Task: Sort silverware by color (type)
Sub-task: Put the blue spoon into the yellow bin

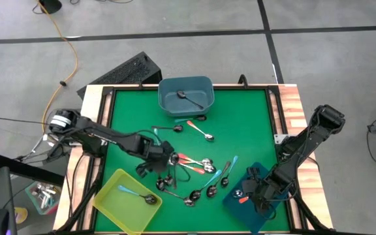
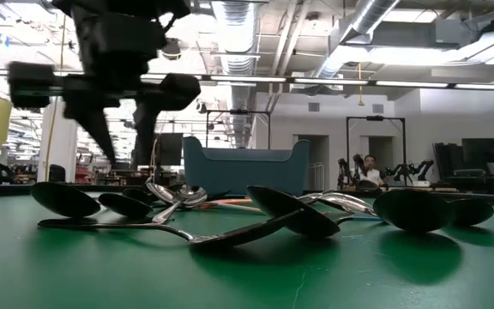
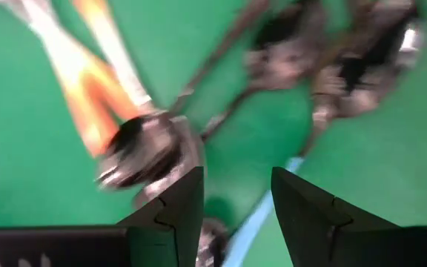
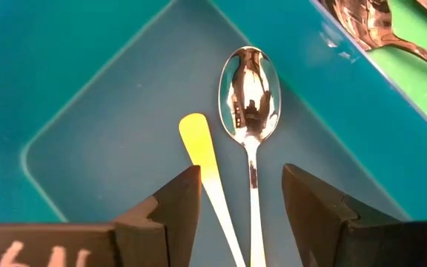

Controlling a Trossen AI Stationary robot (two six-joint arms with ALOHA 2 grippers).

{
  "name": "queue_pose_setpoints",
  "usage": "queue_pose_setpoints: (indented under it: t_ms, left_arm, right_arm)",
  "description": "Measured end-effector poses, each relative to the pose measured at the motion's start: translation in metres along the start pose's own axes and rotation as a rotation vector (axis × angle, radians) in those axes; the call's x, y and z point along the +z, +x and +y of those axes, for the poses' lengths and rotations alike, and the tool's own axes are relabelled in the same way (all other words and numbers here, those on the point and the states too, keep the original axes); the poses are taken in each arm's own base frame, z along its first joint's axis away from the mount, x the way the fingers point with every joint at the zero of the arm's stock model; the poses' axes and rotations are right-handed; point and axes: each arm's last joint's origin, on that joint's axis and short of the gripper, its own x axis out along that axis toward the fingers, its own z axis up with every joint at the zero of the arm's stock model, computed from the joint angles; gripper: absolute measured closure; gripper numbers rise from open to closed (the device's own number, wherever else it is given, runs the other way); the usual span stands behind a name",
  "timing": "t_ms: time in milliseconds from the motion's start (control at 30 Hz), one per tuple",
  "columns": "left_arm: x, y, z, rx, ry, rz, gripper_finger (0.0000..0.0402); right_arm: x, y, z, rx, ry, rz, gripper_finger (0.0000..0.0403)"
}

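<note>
High view: the left gripper (image 1: 156, 158) is hanging over the near-left edge of the spoon pile (image 1: 198, 176) on the green mat (image 1: 240, 124), jaws parted and holding nothing. The right gripper (image 1: 256, 191) is sitting over the dark blue bin (image 1: 230, 199) at the near-right corner. A grey-blue bin (image 1: 185, 95) at the far edge is holding one dark spoon (image 1: 189, 98); the yellow bin (image 1: 113, 202) at near left is holding a teal-handled spoon (image 1: 138, 194).

Low view: the left gripper (image 2: 127, 142) is showing above the mat, fingers apart, tips pointing down at the spoons (image 2: 290, 210) lying in a loose heap.

Left wrist view: the fingers (image 3: 176, 211) are standing open over blurred spoons — orange handles (image 3: 87, 74) and what is probably a teal handle (image 3: 262, 219) between the tips.

Right wrist view: the jaws are standing open and empty — two spoons are lying in the dark blue bin (image 4: 87, 96), one bowl up (image 4: 249, 93), one showing its orange handle end (image 4: 199, 144).
</note>
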Motion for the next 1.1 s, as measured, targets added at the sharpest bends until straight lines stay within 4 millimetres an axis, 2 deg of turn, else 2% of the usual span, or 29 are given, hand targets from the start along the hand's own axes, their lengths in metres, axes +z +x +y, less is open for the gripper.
queue_pose_setpoints:
  t_ms: [167, 433, 733, 867, 1100]
  left_arm:
    - [0.007, 0.016, -0.008, -0.065, 0.073, -0.002, 0.0258]
    - [0.005, 0.034, -0.005, -0.088, 0.121, 0.025, 0.0258]
    - [0.002, 0.035, -0.004, -0.104, 0.196, 0.044, 0.0260]
    - [-0.003, 0.035, -0.006, -0.151, 0.233, 0.074, 0.0275]
    - [-0.006, 0.036, -0.001, -0.129, 0.228, 0.082, 0.0300]
  right_arm:
    - [0.000, 0.000, 0.000, 0.000, 0.000, 0.000, 0.0202]
    - [0.000, 0.000, 0.000, 0.000, 0.008, 0.000, 0.0202]
    - [0.000, 0.000, 0.000, 0.000, 0.034, 0.001, 0.0202]
    - [0.000, 0.000, 0.000, 0.000, 0.048, 0.001, 0.0202]
    - [0.000, 0.000, 0.000, -0.003, 0.053, -0.003, 0.0202]
